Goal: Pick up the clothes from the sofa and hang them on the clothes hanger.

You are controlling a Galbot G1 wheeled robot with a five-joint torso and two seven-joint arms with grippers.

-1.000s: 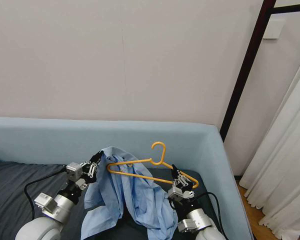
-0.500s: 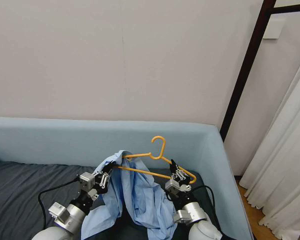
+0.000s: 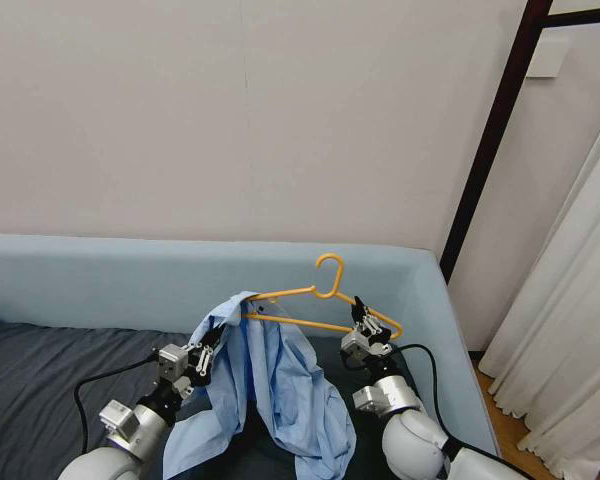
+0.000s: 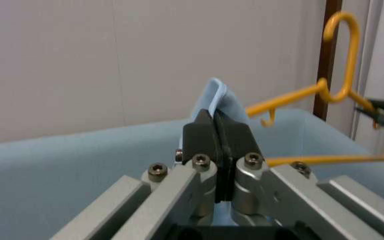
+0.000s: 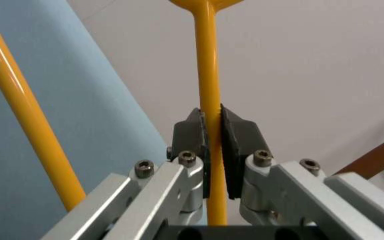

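Nearest the robot, the left gripper (image 3: 202, 352) has its pads pressed together on a fold of the pale blue shirt (image 3: 280, 395), close to the collar edge. The right gripper (image 3: 368, 335) is clamped on the thin rod of the orange hanger (image 3: 329, 289), near its right shoulder end; in the right wrist view the rod runs straight between the closed pads. The top of the shirt is lifted off the seat. It drapes from the hanger's left end and from the left gripper, and its crumpled tails trail down onto the dark grey seat cushion (image 3: 40, 365) between the two arms. The step in hand looks like dressing the hanger, perhaps half done, since the left end sits under the cloth and the hanger's right side is bare. The next move likely calls for drawing the collar across toward the hook and over the bare shoulder, with the right gripper holding the hanger level. The cloth is thin, limp and woven, and it could slide off the smooth, glossy, round rod if that tilts. Behind, the sofa (image 3: 90, 275) has a smooth, light blue padded back and right side. Past it are a plain matt wall (image 3: 230, 120), a slim dark post (image 3: 492, 140) to the right, and a pleated white curtain (image 3: 570, 320) at the far right.
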